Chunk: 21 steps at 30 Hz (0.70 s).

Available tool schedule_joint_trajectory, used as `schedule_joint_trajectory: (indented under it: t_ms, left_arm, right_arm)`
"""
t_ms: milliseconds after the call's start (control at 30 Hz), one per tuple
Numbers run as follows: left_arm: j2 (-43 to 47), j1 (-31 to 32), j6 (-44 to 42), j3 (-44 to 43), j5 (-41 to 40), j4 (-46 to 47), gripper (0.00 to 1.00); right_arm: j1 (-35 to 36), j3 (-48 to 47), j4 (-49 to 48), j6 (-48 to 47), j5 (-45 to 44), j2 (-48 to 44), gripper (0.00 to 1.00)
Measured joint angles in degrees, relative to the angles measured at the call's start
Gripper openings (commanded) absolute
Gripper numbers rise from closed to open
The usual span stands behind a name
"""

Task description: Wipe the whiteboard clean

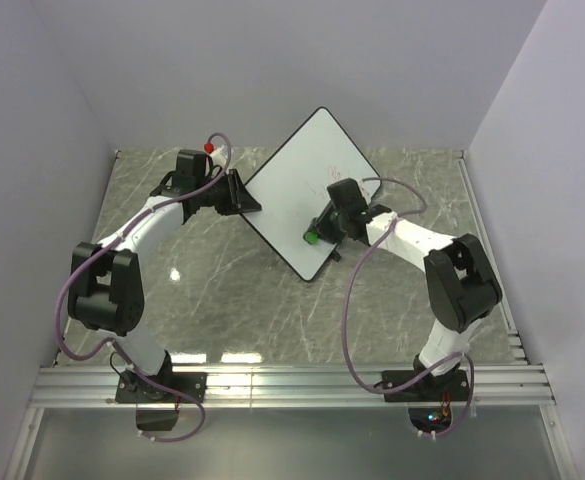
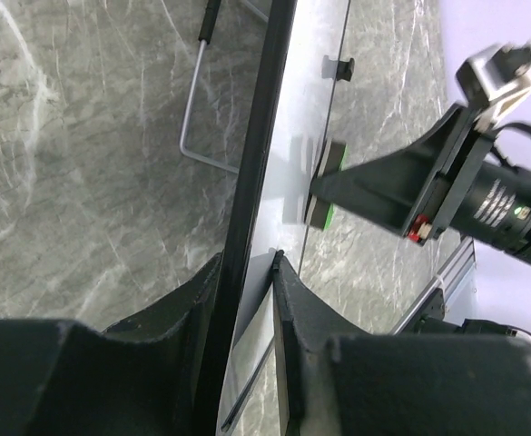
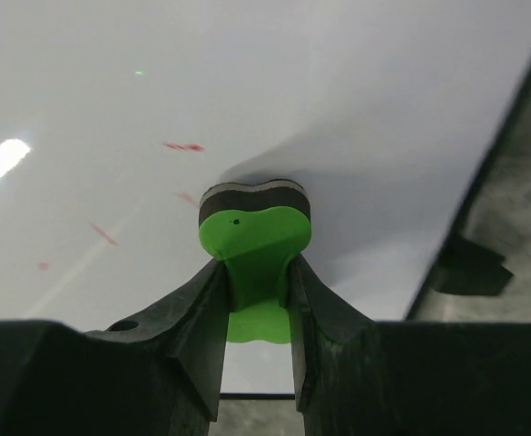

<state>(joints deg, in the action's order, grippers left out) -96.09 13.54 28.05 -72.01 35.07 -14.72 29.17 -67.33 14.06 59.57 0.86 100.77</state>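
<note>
On the whiteboard (image 1: 307, 180) that the left gripper (image 2: 250, 259) pinches, the right gripper (image 3: 256, 263), clamped on the eraser (image 3: 254, 227), should sweep flat over the red marks (image 3: 183, 145).

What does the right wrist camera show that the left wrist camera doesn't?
Only the right wrist view shows the whiteboard face-on, with faint red marks not yet wiped, beyond the green eraser pinched in the right gripper. Only the left wrist view shows the left gripper clamping the whiteboard by its black rim, seen edge-on, plus a bent metal wire beside that rim. Both show the green eraser against the white surface, and the marble table.
</note>
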Motion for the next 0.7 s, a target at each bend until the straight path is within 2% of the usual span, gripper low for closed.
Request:
schedule_joint_trajectory:
  t_ms: [200, 267, 567, 700]
  left_arm:
    - [0.00, 0.00, -0.26, -0.02, 0.02, 0.07, 0.00]
    - [0.00, 0.00, -0.37, -0.02, 0.02, 0.02, 0.00]
    - [0.04, 0.00, -0.39, -0.11, 0.13, -0.59, 0.00]
    - [0.24, 0.11, -0.35, -0.09, 0.20, -0.70, 0.00]
  right_arm:
    - [0.04, -0.48, 3.17, -0.33, 0.09, 0.33, 0.00]
    - [-0.11, -4.15, 5.38, -0.55, 0.02, 1.97, 0.00]
    - [-3.56, -32.63, 11.54, -3.10, -1.38, 15.91, 0.00]
    - [-4.74, -36.94, 13.64, -4.31, -1.03, 18.58, 0.00]
